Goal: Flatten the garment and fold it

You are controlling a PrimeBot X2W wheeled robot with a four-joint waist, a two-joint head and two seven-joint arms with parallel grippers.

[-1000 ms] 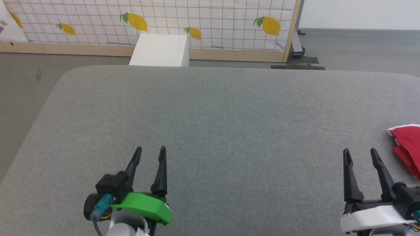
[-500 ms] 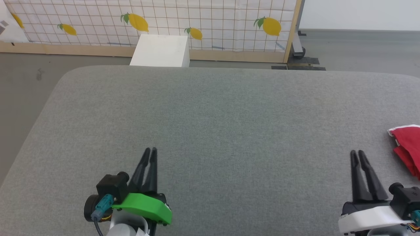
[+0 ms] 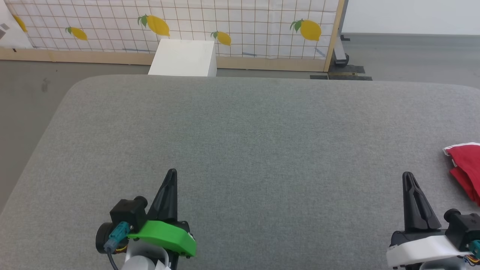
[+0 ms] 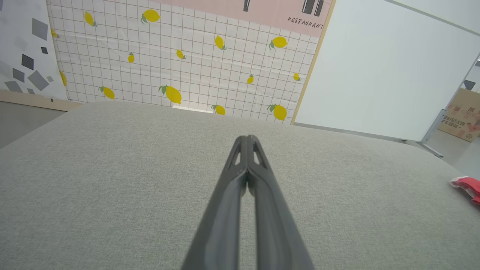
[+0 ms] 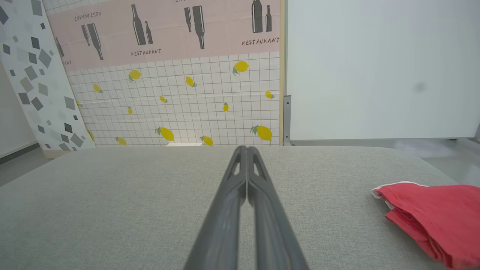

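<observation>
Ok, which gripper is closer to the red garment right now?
Right. The right gripper sits close beside the garment, just to its left; the left gripper is far off to its left, across the gray cushion.

count — 1 garment (image 3: 467, 165) | 2 end effectors (image 3: 171, 171) (image 3: 407, 174) | 1 white box (image 3: 183, 58)

The bed (image 3: 240, 142) is a broad, flat top covered in grey woven fabric. Its far corners are rounded and its edges curve softly downward. The cloth is smooth and even in tone, with a fine weave and no creases. The garment (image 3: 465, 170) lies directly on it, near the right edge and toward the near side. It is bunched rather than spread, with red layers stacked on one another and a thin white trim along its far rim. The head view's right border cuts it off.
</observation>
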